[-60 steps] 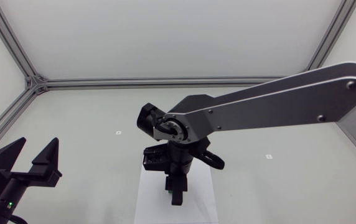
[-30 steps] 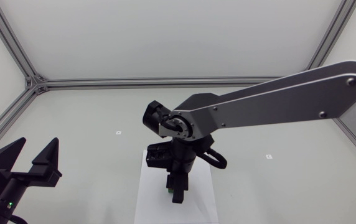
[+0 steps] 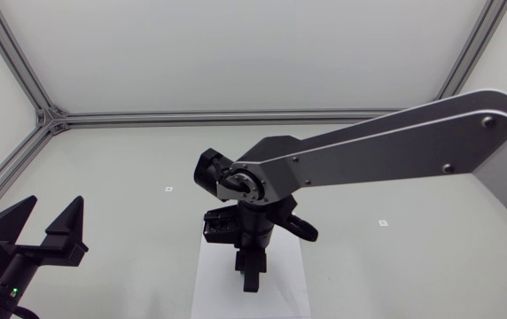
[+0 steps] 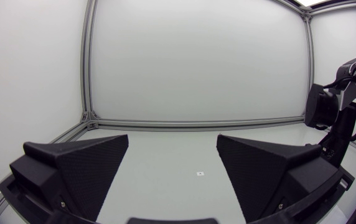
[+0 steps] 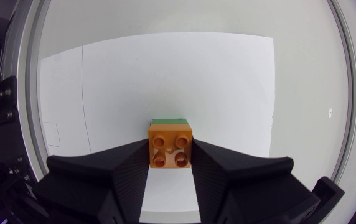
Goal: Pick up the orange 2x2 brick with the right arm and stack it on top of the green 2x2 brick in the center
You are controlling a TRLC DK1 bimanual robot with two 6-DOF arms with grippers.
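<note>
Between right jaws, orange brick (image 5: 170, 146)

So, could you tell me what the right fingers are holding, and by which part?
The orange brick, held by its two opposite side walls.

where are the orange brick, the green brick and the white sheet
orange brick (image 5: 170, 146), right wrist view, studded top
green brick (image 5: 168, 121), right wrist view, strip showing past the orange
white sheet (image 5: 228, 81), right wrist view, bare part
</note>
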